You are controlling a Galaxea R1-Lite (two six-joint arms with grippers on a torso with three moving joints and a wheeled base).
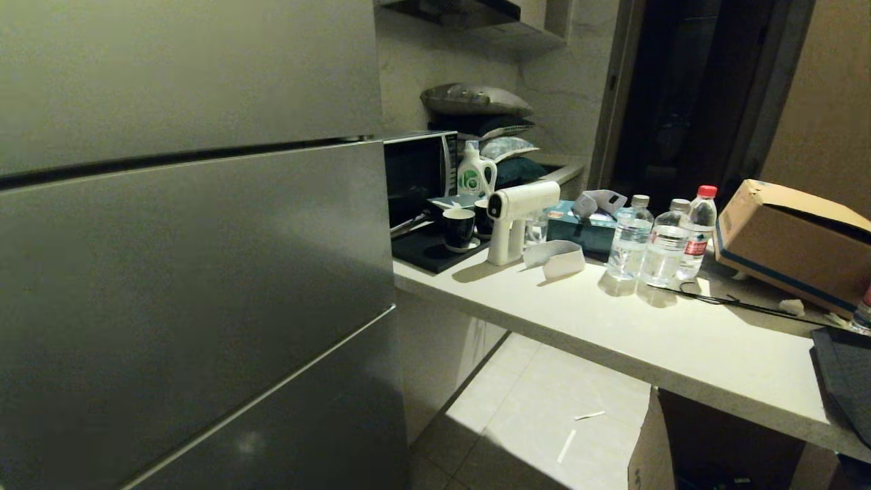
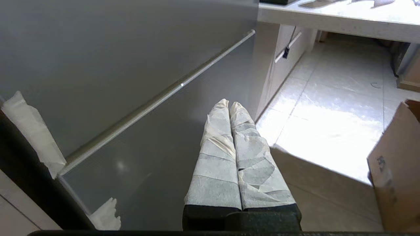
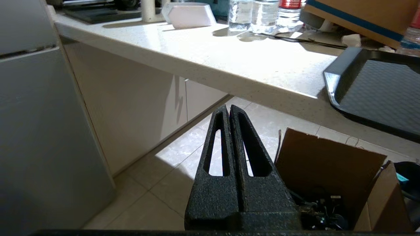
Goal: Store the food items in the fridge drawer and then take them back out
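1 closed fridge (image 1: 190, 272) at left; 4 water bottles (image 1: 659, 238) and 2 boxes (image 1: 793, 241) on the counter (image 1: 680, 340). Left gripper (image 2: 229, 106) and right gripper (image 3: 226, 109): fingers pressed together, holding nothing. Drawer and food: unseen.

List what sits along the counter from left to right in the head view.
Microwave → dark cup → white spray gun → teal tissue box → water bottles → cardboard box → dark tray.
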